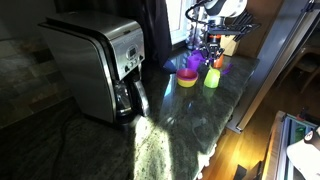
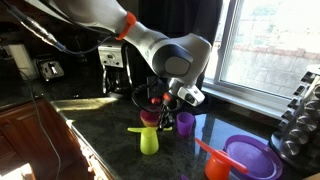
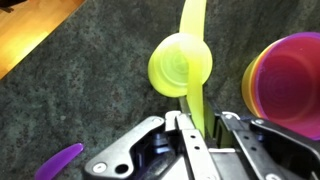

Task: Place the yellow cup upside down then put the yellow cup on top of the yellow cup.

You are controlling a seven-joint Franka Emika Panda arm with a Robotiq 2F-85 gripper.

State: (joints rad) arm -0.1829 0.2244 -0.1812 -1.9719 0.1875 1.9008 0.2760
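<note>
A lime-yellow cup (image 3: 178, 64) with a long flat utensil across it stands on the dark stone counter; it also shows in both exterior views (image 2: 148, 140) (image 1: 212, 76). In the wrist view I see a round end of it, apparently its base facing up. My gripper (image 3: 198, 118) is just above it, and its fingers are closed on the yellow utensil. It also shows in an exterior view (image 2: 165, 103). Beside it is a second yellow cup (image 3: 252, 72) with a magenta cup (image 3: 292, 85) nested inside.
A purple cup (image 2: 185, 122) stands close behind. A purple plate (image 2: 250, 156) and an orange cup (image 2: 215, 166) are near the counter's end. A purple spoon (image 3: 57, 160) lies on the counter. A steel coffee maker (image 1: 100, 65) stands farther along. The counter edge (image 1: 225, 135) drops to the floor.
</note>
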